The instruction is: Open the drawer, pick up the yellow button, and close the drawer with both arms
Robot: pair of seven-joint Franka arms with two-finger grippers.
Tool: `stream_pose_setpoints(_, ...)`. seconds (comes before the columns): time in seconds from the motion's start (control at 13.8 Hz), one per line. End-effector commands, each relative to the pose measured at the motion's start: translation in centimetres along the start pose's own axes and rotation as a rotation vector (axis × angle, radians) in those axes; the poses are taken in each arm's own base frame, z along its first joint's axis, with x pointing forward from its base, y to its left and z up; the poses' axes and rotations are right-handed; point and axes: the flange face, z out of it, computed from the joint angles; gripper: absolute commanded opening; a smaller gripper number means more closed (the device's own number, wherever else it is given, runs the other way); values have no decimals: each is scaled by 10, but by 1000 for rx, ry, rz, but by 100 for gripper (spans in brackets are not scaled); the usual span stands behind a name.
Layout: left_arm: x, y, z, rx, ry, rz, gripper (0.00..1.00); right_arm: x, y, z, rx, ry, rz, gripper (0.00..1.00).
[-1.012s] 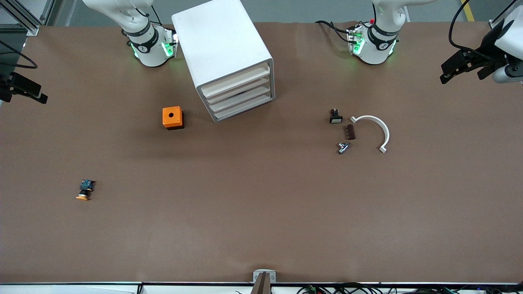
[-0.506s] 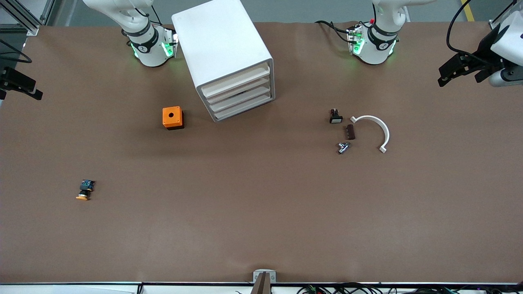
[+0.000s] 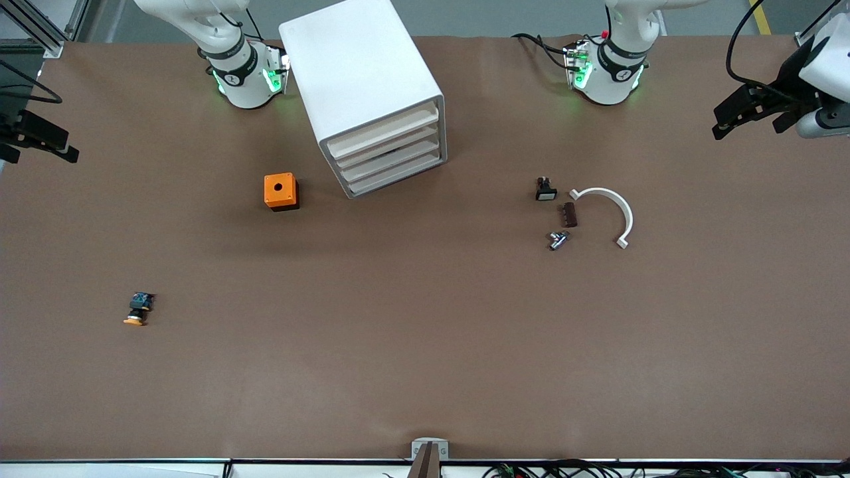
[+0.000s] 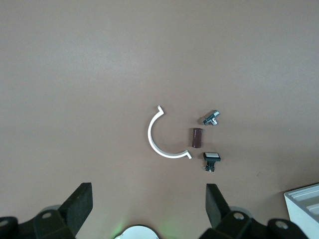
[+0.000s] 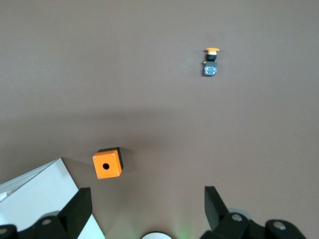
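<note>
The right tool (image 3: 40, 143) hangs high over the surface's (image 3: 425, 372) edge at the right arm's end, its fingers (image 5: 79, 206) spread wide and empty. The small push button with an orange cap and black-and-blue body (image 3: 138, 310) lies on the open surface toward that same end, nearer to the front camera than the orange cube with a hole (image 3: 280, 191); it is not inside any drawer. The white box-shaped cabinet (image 3: 362, 86) stands at the edge where the bases are, between them, and its topmost shallow white drawer (image 3: 382, 133) appears shut like those below. Toward the left arm's end a small black-and-white part (image 3: 545, 189), a brown block (image 3: 569, 214), a metal fitting (image 3: 558, 239) and a white curved strip (image 3: 607, 212) are grouped together. The left tool (image 3: 744, 113) hangs over the surface's edge at the left arm's end, likewise released and empty.

The step in hand is judged to be the approach to the top drawer. It would be done well if the drawer's front lip alone is caught and drawn straight out along the cabinet's slant, with the cabinet steadied by the other arm. Both arms are raised and drawn outward, wrists pointing down.
</note>
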Motion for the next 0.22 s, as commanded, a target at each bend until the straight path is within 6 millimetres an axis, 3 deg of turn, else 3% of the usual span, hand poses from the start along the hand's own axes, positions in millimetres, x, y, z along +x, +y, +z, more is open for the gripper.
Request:
stream_pose_setpoints(0.0,0,-2,-4,30,4,18,100,-27,5,2,-15,21,-7,100)
stream_pose_setpoints(0.14,0,-1,-4,37,0,21,100,-32,9,7,-12,29,-2,100)
